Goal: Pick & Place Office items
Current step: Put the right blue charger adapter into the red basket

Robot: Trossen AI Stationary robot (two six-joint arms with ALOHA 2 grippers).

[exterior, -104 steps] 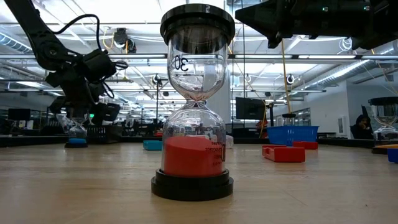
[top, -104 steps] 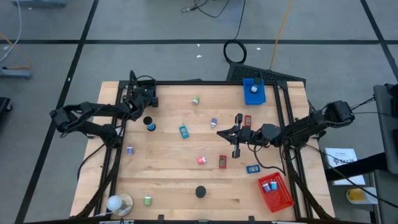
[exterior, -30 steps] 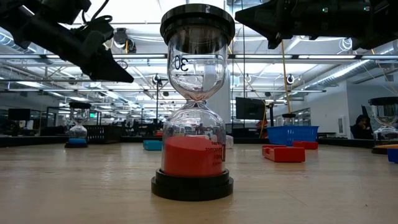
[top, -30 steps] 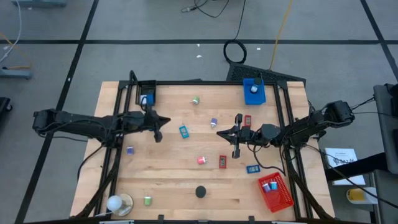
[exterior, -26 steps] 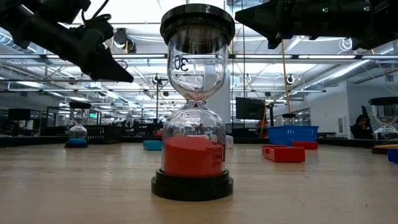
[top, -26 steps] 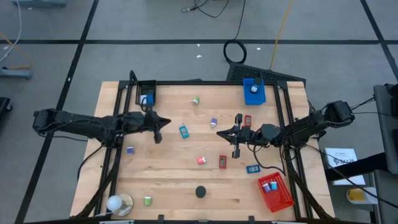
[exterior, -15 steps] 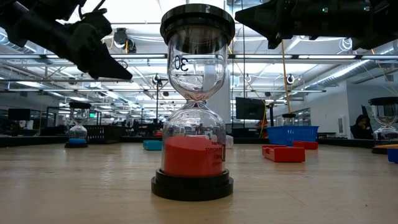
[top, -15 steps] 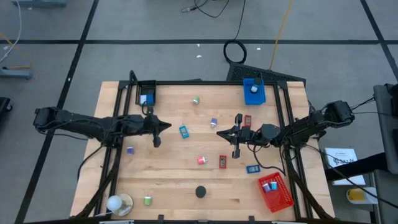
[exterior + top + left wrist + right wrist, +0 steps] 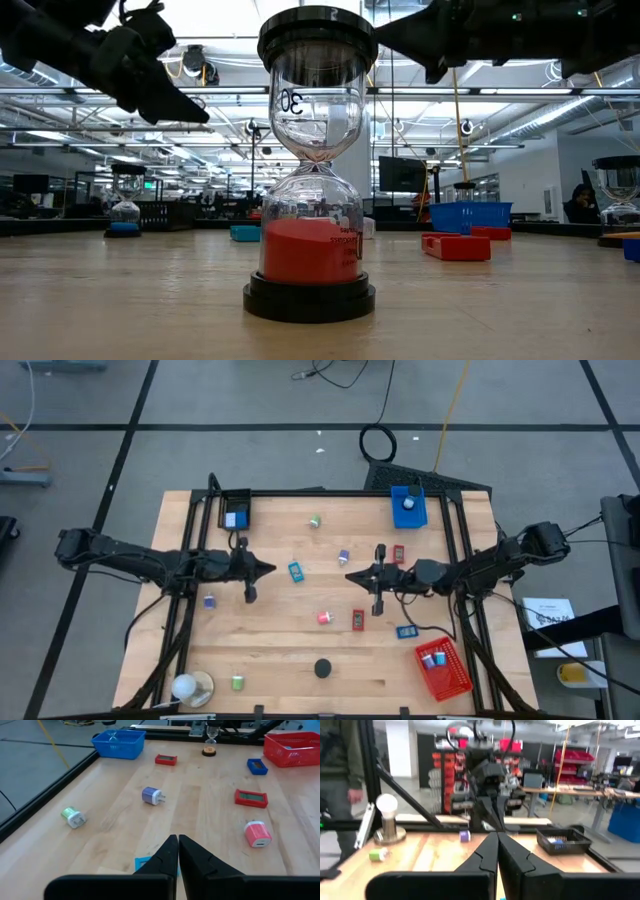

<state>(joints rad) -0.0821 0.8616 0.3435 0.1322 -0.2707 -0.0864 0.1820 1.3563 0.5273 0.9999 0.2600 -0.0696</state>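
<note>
Small office items lie scattered on the wooden table: a teal block, a purple plug, a green plug, a pink plug, red blocks and a blue block. An hourglass with red sand stands near the front edge. My left gripper hovers shut just left of the teal block, touching nothing. My right gripper hovers shut above mid-table, pointing toward the left arm.
A blue tray sits at the far right, a red tray at the near right and a black tray at the far left. A round white and tan object stands at the near left corner. A person stands beyond the table.
My left gripper has swung toward the table's near edge, closing, and now points at the teal block. The items on the table have not moved.
</note>
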